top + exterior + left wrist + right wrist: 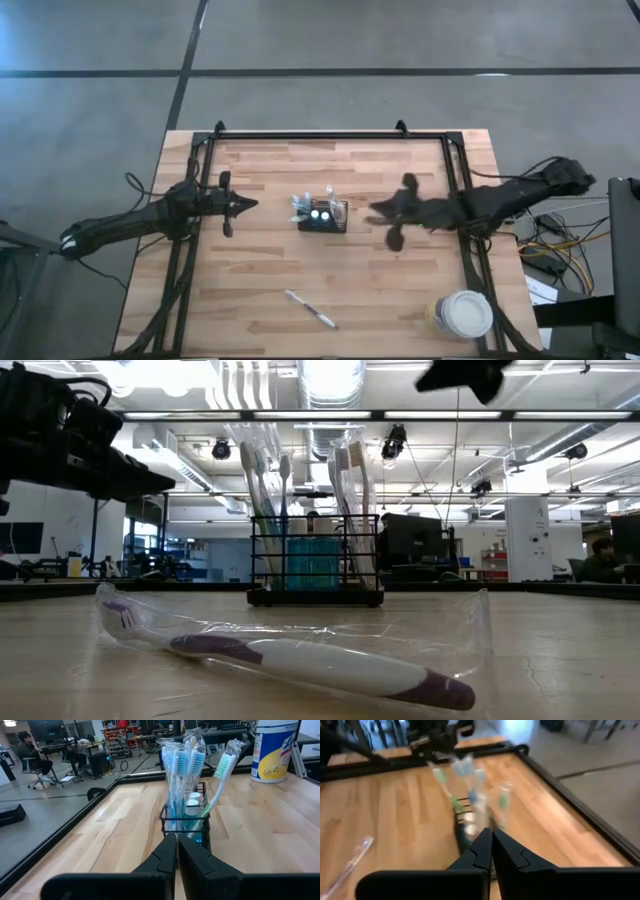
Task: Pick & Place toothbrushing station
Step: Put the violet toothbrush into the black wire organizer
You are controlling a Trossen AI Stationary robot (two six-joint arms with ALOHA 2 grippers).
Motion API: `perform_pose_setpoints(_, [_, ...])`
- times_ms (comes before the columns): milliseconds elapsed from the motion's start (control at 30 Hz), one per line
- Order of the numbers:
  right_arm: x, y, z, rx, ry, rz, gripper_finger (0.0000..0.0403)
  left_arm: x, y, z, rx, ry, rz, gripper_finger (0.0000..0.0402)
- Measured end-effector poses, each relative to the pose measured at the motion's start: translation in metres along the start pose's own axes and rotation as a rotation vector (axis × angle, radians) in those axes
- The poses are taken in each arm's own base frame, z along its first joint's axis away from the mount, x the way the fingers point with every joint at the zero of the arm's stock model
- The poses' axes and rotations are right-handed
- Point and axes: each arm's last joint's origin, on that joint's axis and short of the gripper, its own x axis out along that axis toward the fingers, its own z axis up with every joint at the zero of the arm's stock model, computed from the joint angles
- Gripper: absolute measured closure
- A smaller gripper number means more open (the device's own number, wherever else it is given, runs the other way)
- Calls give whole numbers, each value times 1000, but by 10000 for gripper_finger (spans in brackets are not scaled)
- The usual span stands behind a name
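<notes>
Two-arm station seen from overhead, with clock directions read on that view. The left arm reaches in from 9 o'clock, lying nearly level, its left gripper [243, 205] pointing toward 3 o'clock; in the left wrist view its two fingers [167, 855] stand almost together with only a thin slit between them and hold nothing. The right arm enters from 3 o'clock, and the right gripper [375, 212] points toward 9 o'clock; its fingers [485, 847] are pressed together and empty. The toothbrushing station [322, 216], a black wire caddy holding upright toothbrushes in clear wrappers, stands at the middle of the table [260, 270], between the two grippers and apart from both; the right gripper lies somewhat nearer to it. A wrapped toothbrush [310, 308] lies flat toward 6 o'clock, well apart from the caddy. A round white-lidded tub [463, 315] sits at about 4 o'clock, close to the table's right edge. A black frame rail [310, 135] borders the far edge at 12 o'clock and runs down both sides. Bare wood lies all round the caddy, widest toward 12 o'clock and 7 o'clock.
</notes>
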Motion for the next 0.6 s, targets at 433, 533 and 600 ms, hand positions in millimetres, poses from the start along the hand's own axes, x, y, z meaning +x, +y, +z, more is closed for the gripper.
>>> perform_pose_setpoints(433, [105, 133, 45, -90, 463, 227, 394, -1, 1, 4, 3, -17, 2, 382])
perform_pose_setpoints(533, [130, 151, 34, -64, 615, 202, 394, -1, 1, 4, 3, -18, 3, 381])
perform_pose_setpoints(600, [146, 161, 23, -77, 727, 183, 388, -1, 1, 4, 1, -18, 3, 381])
